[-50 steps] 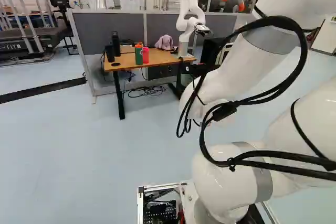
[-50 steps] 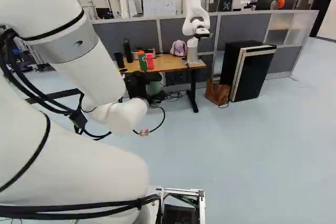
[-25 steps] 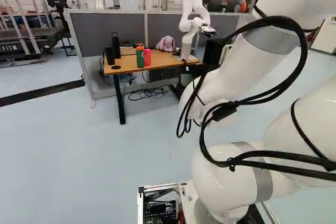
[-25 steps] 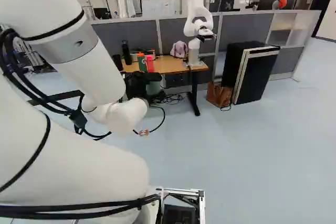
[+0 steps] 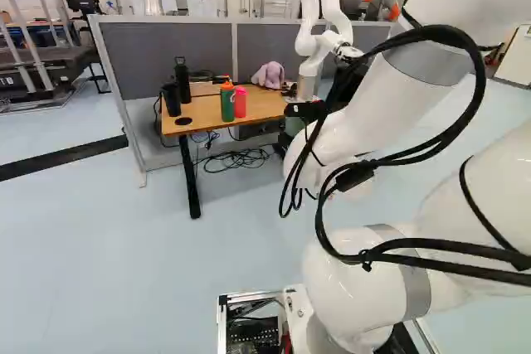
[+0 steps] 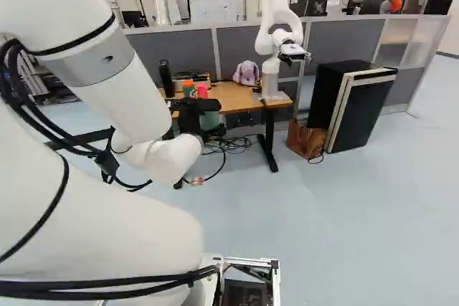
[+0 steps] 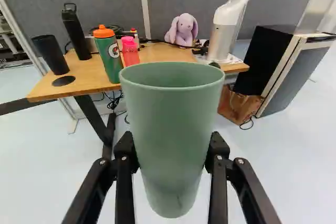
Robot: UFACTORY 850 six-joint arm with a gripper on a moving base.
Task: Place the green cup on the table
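Between the jaws, closed on its two opposite sides, the green cup (image 7: 170, 140) is held upright, mouth up, its long axis running up and down. The bench (image 7: 86, 83) lies ahead, past the cup and apart from it, with floor (image 7: 42, 150) showing short of its near edge. The coming move turns on that gap: the cup probably has to travel forward over the near edge before it is lowered, and its foot, which reaches down between the jaws, would be the part to strike wood if it went in too low. The orange-capped bottle (image 7: 108, 59) and the pink bottle (image 7: 130, 52) stand just beside each other near that edge, so a spot to one side of them would seem wiser. The cup itself is a pale, muted green, plain and opaque, wide at the rim and tapering to a narrow, rounded base with a faint mark near the bottom; the inner wall shows, the inside bottom does not.
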